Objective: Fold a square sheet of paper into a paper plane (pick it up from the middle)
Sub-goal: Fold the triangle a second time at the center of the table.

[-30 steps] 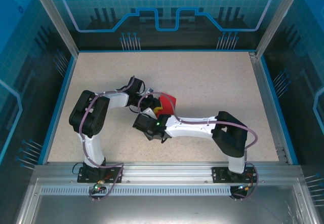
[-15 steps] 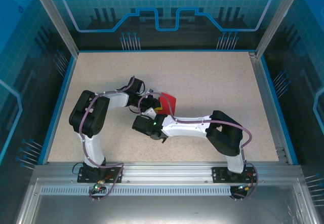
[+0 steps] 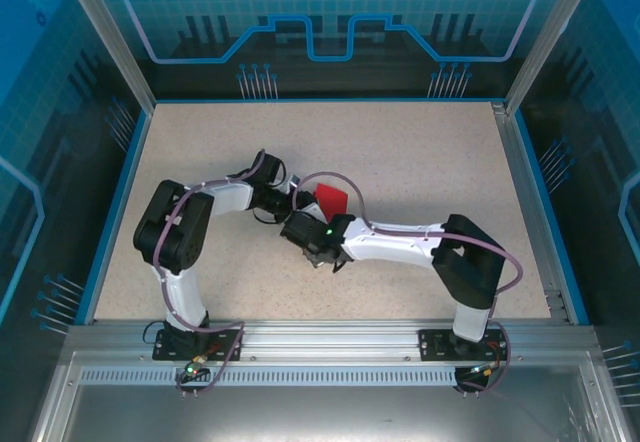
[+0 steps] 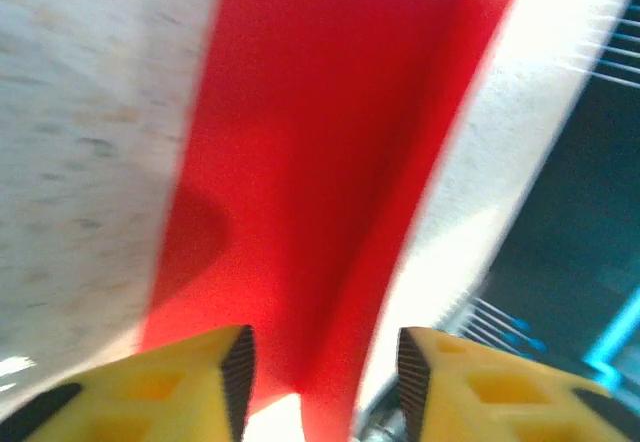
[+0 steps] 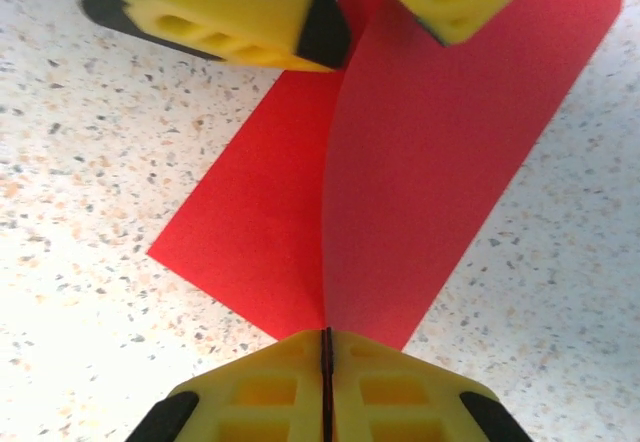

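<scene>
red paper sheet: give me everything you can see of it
The red sheet is thin, matte, bright red paper, bent along a centre crease into two flaps, one lying on the speckled table. The right gripper is shut on the crease at one end; the left gripper, open, straddles the other end.

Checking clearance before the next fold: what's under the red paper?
Bare speckled table shows around the square sheet of paper; the right gripper pinches its near edge. Whatever lies directly beneath the sheet is covered.
</scene>
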You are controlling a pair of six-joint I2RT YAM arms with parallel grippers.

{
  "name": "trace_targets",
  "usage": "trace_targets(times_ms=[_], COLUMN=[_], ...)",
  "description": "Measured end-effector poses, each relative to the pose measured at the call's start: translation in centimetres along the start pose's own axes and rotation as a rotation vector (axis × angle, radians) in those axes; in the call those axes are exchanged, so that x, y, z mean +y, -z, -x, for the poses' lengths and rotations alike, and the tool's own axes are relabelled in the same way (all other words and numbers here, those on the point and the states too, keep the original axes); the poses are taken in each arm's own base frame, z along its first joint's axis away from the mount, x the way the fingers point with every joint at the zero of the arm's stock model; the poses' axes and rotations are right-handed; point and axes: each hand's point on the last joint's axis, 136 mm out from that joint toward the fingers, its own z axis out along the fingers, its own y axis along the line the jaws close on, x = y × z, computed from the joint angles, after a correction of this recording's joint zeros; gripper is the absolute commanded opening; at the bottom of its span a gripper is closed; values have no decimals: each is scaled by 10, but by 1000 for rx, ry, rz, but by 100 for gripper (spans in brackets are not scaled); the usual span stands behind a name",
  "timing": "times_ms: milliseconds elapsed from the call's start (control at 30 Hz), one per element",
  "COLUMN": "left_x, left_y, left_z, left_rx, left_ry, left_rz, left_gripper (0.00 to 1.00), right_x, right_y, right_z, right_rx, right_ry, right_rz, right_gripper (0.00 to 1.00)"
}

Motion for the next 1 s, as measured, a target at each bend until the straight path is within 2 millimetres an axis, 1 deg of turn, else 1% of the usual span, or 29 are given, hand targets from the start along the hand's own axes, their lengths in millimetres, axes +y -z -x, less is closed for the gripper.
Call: trace_targets(times_ms=[33, 133, 200, 233, 267, 333, 400, 567, 667, 767, 867, 1000], left_x=[2, 2, 3, 4, 6, 12, 16, 17, 20, 23, 31, 36], left_y=[6, 30, 46, 50, 54, 56, 48, 26, 15, 4, -7, -14], left_z=[3, 9, 7, 4, 0, -8, -18, -45, -55, -55, -56, -58], left_rx=[-36, -164, -232, -251, -264, -267, -246, -185, -165, -152, -135, -118], left_ry=[1, -23, -35, -39, -41, -41, -51, -93, -94, -80, -56, -40], left_rz=[36, 108, 131, 136, 140, 150, 167, 176, 168, 167, 184, 198], left_gripper=[52, 52, 47, 44, 41, 36, 31, 29, 26, 24, 23, 22], right_x=[-1, -5, -10, -13, -16, -21, -24, -28, -30, -29, -28, -27], right_y=[0, -3, -6, -8, -10, -12, -15, -17, -19, -19, -18, -16], right_z=[-1, 0, 1, 2, 2, 2, 2, 2, 2, 1, 5, 7], right_rx=[2, 11, 17, 20, 25, 31, 36, 44, 48, 54, 47, 42], right_ry=[-14, -85, -140, -164, -190, -230, -265, -331, -359, -376, -385, -395], right_rz=[29, 140, 215, 244, 280, 337, 389, 498, 537, 568, 591, 607], right_gripper=[7, 8, 8, 8, 8, 8, 8, 8, 8, 8, 8, 9])
